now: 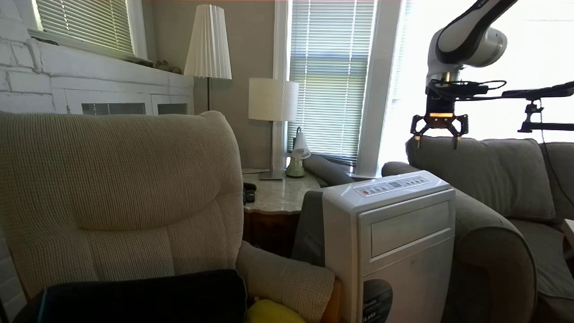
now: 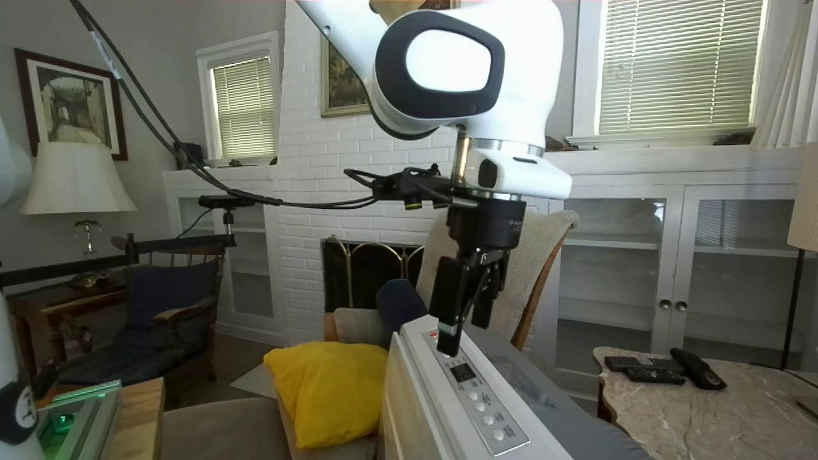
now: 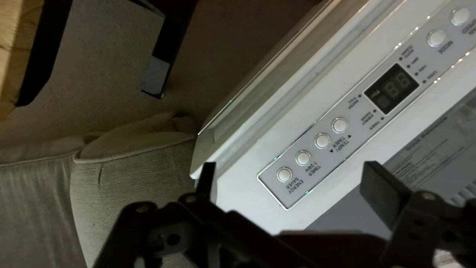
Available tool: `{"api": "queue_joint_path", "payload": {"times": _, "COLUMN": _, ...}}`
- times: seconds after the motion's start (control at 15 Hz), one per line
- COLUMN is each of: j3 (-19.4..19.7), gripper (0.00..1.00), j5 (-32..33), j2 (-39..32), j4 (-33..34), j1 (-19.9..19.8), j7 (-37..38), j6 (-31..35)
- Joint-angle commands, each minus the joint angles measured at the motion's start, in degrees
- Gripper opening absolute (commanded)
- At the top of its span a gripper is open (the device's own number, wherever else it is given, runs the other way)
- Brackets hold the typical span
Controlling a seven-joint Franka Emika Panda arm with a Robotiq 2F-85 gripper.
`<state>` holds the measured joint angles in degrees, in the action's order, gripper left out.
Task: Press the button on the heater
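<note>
The gripper (image 1: pixel 437 142) points down with its jaws spread wide, both fingertips clear of the heater (image 1: pixel 401 251), which stands upright below them. In the wrist view one end of the heater's grey control panel (image 3: pixel 355 115) shows between the two fingers: four round white buttons (image 3: pixel 322 141) run in a row there, and the dark display (image 3: pixel 392 88) sits farther along the panel

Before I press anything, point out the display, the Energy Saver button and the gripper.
Display (image 3: pixel 392 88), wrist view: middle of its dark face.
Energy Saver button (image 3: pixel 285 174), wrist view: its white cap.
Gripper (image 1: pixel 437 142), in an exterior view: midway between the fingertips.
</note>
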<state>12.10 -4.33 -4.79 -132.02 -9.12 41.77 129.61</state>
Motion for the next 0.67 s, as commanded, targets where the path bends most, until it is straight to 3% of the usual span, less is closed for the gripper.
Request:
{"api": "queue_joint_path", "payload": {"times": 0.0, "j3": -0.8, "gripper": 1.0, "j5": 2.7, "j2": 5.2, "j4": -3.2, "j1": 0.2, "j7": -7.1, "j6": -1.7}}
{"api": "queue_joint_path", "payload": {"times": 0.07, "j3": -0.7, "gripper": 1.0, "j5": 0.7, "j2": 1.3, "j4": -0.5, "j1": 0.0, "j7": -4.1, "j6": -0.9}}
{"api": "queue_joint_path", "payload": {"times": 0.6, "j3": -1.2, "gripper": 1.0, "j5": 1.2, "j2": 3.2, "j4": -1.6, "j1": 0.0, "j7": -6.5, "j6": -1.2}}
